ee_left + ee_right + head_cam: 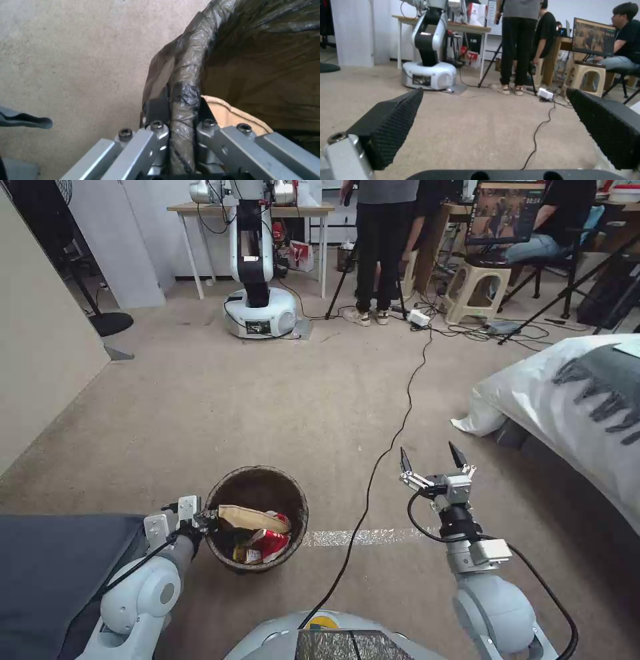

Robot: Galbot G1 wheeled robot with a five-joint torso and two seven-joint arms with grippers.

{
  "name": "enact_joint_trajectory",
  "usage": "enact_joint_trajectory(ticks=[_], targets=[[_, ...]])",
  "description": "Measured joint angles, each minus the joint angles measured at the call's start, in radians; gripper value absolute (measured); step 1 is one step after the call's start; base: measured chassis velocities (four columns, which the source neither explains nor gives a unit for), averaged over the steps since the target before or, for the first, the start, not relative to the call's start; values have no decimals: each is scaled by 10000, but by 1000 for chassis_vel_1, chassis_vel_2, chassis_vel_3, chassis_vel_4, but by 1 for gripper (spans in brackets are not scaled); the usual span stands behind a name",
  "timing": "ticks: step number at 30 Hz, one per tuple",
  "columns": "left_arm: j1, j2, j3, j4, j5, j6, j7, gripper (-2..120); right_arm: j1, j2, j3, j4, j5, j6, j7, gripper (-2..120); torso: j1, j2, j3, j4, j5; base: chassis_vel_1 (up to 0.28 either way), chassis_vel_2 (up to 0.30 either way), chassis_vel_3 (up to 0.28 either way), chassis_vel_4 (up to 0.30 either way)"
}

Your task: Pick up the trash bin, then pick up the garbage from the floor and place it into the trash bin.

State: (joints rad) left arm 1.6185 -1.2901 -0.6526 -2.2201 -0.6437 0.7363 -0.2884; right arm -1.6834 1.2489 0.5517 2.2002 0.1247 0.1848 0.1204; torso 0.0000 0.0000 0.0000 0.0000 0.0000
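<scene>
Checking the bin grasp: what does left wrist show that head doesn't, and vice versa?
Left wrist alone: the left gripper has one finger outside and one inside the bagged rim of the trash bin, clamped on it. Head alone: the right gripper open and empty over the carpet, red-and-white wrappers in the bin, a black cable across the floor. Both: the brown paper bag inside the bin, beside the grip.

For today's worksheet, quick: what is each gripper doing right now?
Left gripper: shut on the trash bin rim.
Right gripper: open, holding nothing, above the carpet.
</scene>
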Motion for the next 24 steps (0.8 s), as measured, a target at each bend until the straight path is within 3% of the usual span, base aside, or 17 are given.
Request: enact_joint_trajectory(ticks=[24], targets=[[-528,37,114,1048,-360,-25,51,3,7,102,-25,-19,-115,16,12,100,0,1,0,1,4,0,0,0,0]])
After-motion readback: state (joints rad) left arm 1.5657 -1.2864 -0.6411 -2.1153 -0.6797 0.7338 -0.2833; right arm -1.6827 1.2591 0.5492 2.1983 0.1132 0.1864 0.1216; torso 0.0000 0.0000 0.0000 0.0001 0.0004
